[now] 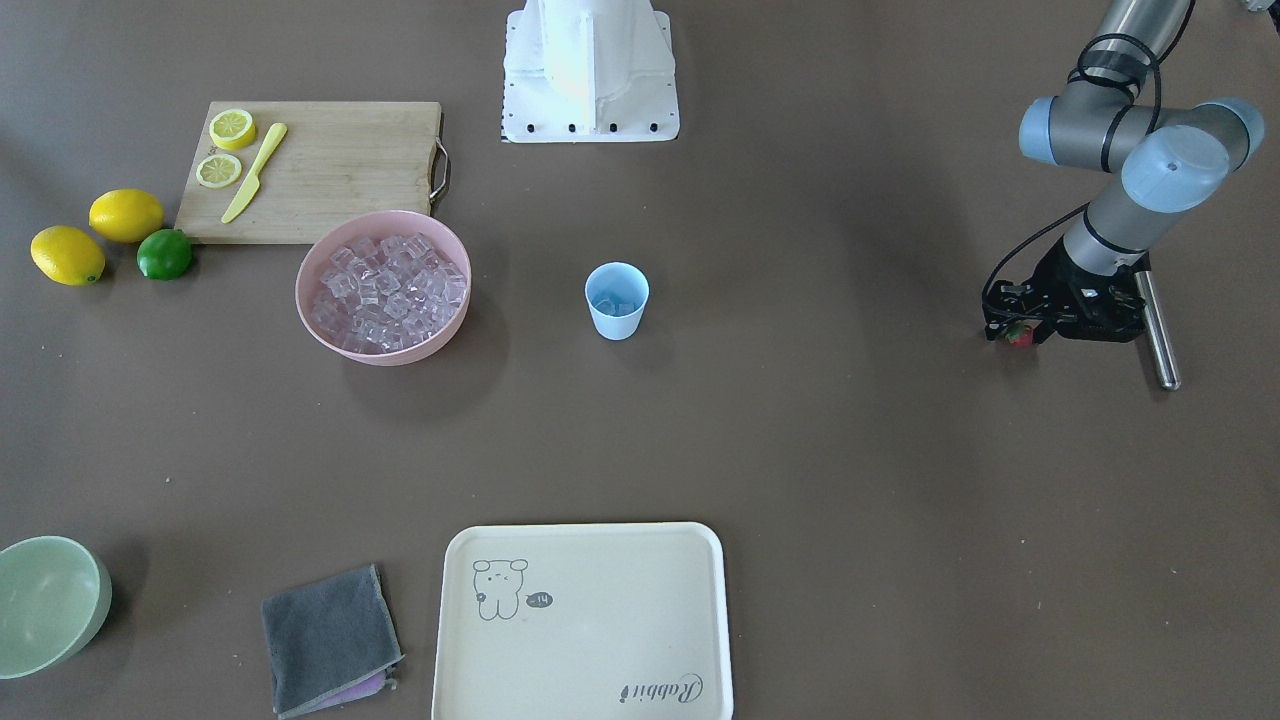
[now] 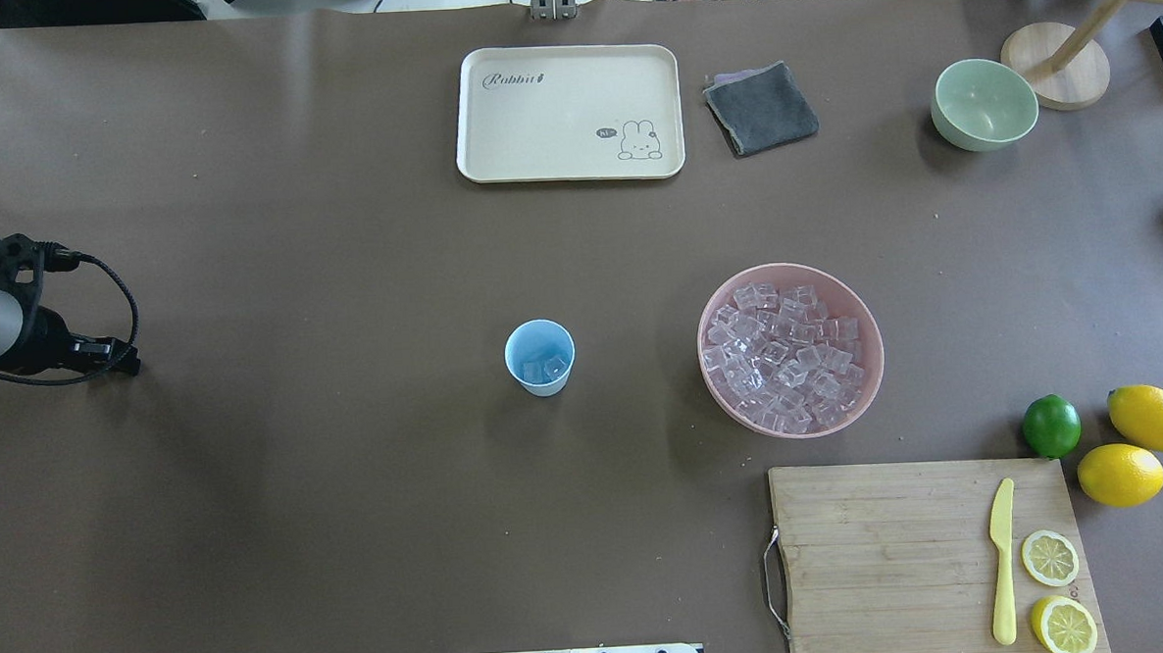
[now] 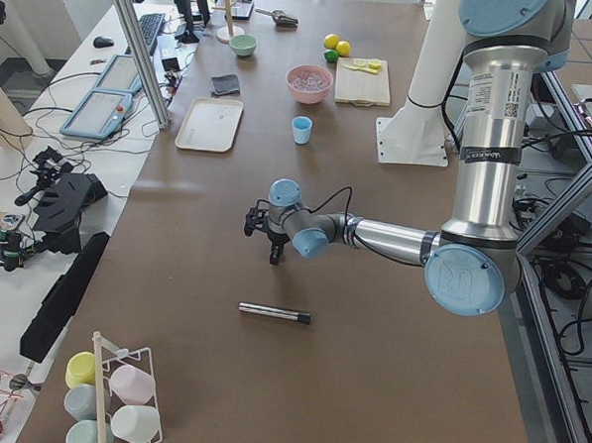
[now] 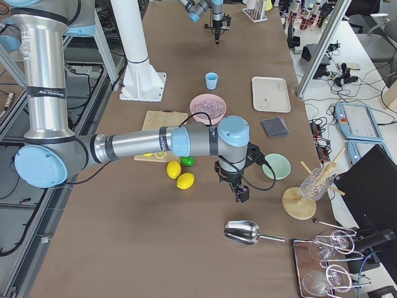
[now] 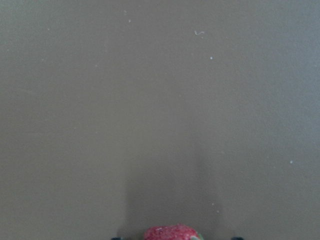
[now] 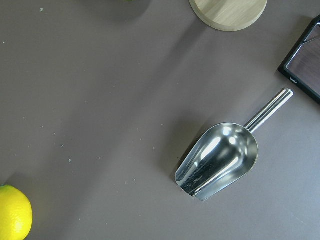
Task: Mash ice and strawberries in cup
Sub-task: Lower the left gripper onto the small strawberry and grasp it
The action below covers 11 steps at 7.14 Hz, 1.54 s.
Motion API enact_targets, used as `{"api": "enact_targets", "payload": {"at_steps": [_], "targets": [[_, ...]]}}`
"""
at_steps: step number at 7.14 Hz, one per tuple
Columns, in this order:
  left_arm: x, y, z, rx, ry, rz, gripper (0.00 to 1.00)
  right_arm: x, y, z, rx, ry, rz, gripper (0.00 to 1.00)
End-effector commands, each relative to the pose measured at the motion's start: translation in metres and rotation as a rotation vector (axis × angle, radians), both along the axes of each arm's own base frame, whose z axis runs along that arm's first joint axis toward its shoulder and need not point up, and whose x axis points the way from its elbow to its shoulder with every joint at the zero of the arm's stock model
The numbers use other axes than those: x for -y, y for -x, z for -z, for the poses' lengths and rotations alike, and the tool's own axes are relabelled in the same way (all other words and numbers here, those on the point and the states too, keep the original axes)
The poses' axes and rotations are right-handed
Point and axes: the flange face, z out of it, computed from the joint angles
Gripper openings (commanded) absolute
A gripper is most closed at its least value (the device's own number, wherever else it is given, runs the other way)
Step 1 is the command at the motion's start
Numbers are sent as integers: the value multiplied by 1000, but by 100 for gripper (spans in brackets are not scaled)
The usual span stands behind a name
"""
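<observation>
The light-blue cup [image 1: 616, 300] stands upright mid-table and holds a few ice cubes [image 2: 544, 369]. More ice [image 1: 385, 285] fills the pink bowl [image 1: 400, 352]. My left gripper [image 1: 1015, 330] hangs far from the cup, at the table's left end, just over the table, still open around the small red strawberry [image 1: 1021, 337]. The strawberry's top edge shows at the bottom of the left wrist view [image 5: 172, 233]. My right gripper [image 4: 240, 194] hangs near the pale green bowl [image 4: 276, 166]. It is open.
A metal rod [image 1: 1157, 330] lies beside the left gripper. A metal scoop [image 6: 217, 160] lies below the right wrist. The cutting board [image 1: 320, 170] carries lemon slices and a yellow knife. Lemons and a lime [image 1: 164, 254], a cream tray [image 1: 585, 620] and a grey cloth [image 1: 330, 638] are also on the table.
</observation>
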Motion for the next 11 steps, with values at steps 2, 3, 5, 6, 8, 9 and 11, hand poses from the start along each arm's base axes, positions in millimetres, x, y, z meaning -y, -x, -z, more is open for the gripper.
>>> {"api": "enact_targets", "payload": {"at_steps": [2,3,5,6,8,9,11], "targets": [[3,4,2,1,-3,7,0,1,0,0,-2,-3,2,100],[8,10,6,-3,-12,16,0,0,0,-2,-2,3,2,100],[13,17,5,4,-5,32,0,0,0,-3,-2,3,2,100],[18,16,12,4,-3,34,0,0,0,-4,-2,5,2,100],[45,-6,88,14,11,38,0,-1,-1,-9,-6,12,6,100],[61,-20,144,21,29,47,0,0,-1,-19,-6,26,14,100],[72,-58,232,-47,100,127,0,3,-1,-34,-7,51,20,100]]}}
